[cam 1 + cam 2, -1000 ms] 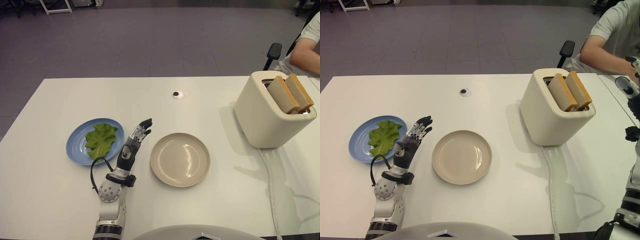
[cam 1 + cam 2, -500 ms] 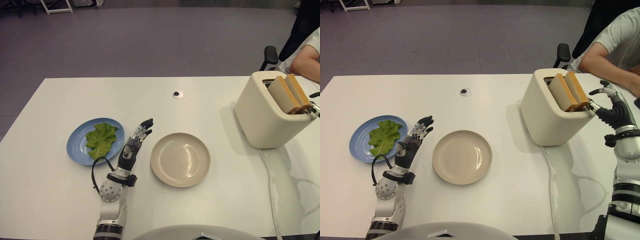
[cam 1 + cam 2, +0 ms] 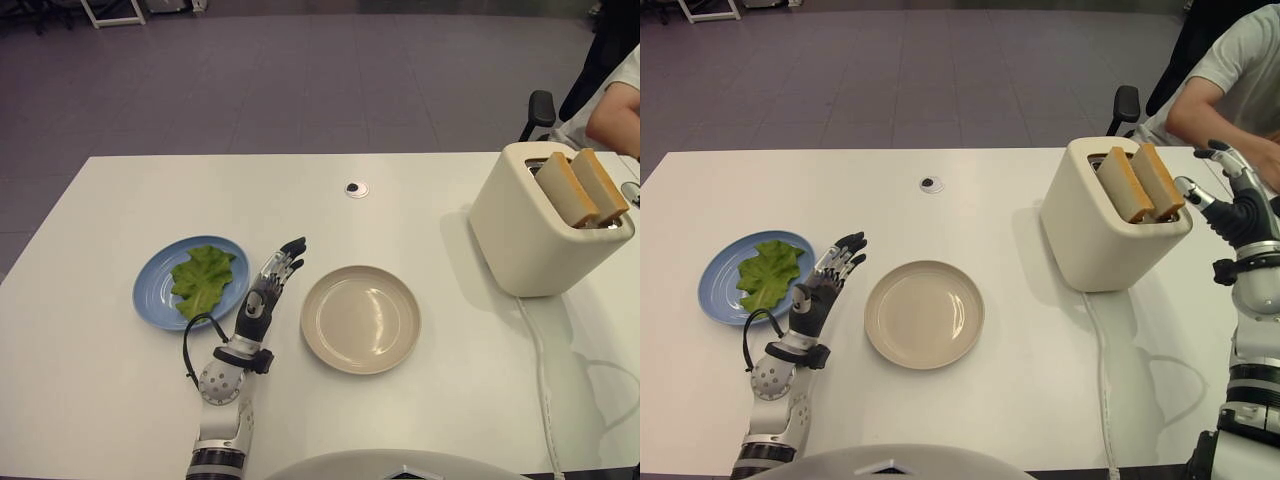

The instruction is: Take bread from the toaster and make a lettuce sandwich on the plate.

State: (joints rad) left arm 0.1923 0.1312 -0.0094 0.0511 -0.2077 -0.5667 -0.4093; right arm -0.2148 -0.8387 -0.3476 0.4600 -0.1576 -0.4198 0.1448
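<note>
A cream toaster [image 3: 545, 230] stands at the table's right with two slices of bread [image 3: 580, 187] sticking up from its slots. My right hand [image 3: 1232, 205] hovers just right of the toaster, open, fingers spread, a short gap from the bread. An empty beige plate [image 3: 360, 318] lies at the table's middle. To its left a blue plate [image 3: 150, 298] holds a lettuce leaf [image 3: 203, 279]. My left hand [image 3: 267, 289] rests open on the table between the two plates, holding nothing.
A small round black-and-white cap [image 3: 355, 189] sits at the table's middle back. The toaster's white cord [image 3: 540, 370] runs down toward the front edge at the right. A person's arm [image 3: 1215, 85] shows beyond the table's far right corner.
My right hand came up from the far right to the toaster's bread, then drew back a little to the right and higher. The left hand has kept still.
</note>
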